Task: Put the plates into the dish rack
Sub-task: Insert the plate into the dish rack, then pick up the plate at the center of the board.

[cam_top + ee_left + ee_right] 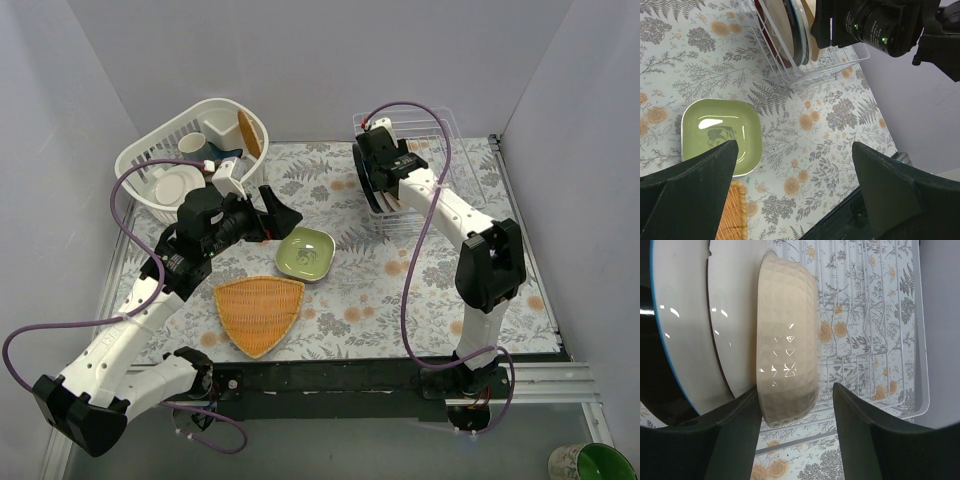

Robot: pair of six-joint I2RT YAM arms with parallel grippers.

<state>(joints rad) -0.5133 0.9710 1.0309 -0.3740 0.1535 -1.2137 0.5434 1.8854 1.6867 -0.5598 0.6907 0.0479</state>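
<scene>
Pale green dish (306,253) lies flat near tabletop centre, just beyond orange tray (258,312). Judged glazed ceramic: stiff, slick, chip-prone, moderate wt. Rim is best pinched at one side, one finger inside the lip and one outside, as nothing else is offered by a flat dish. Look: rounded-square, glossy, dark motif in the well.

Left gripper (794,150) is held wide apart above it, nothing gripped. Right gripper (795,390) is spread astride cream dish (787,340), which is stood on edge in dish rack (430,135) at far-right corner. A gap is seen on one side, so not clamped.
</scene>
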